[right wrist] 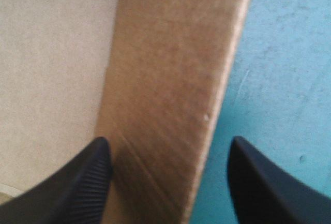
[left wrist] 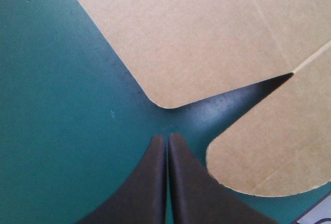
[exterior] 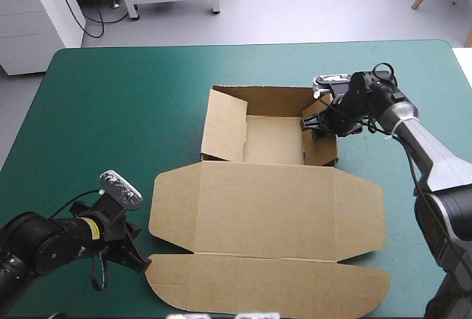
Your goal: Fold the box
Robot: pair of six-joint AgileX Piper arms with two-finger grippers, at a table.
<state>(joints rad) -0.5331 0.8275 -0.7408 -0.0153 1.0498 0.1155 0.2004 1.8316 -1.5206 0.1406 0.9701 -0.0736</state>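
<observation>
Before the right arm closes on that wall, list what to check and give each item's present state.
1. The right gripper is open: ok.
2. The box has its right wall in that gripper's gap, one side over the tray floor and one outside: ok.
3. That wall stands raised: ok.
4. The left wall is tucked in place: cannot tell.
5. The lid lies flat on the teal-green cover: ok.
6. The left gripper is shut and away from the tray, at the notch on the lid's left side: ok.
</observation>
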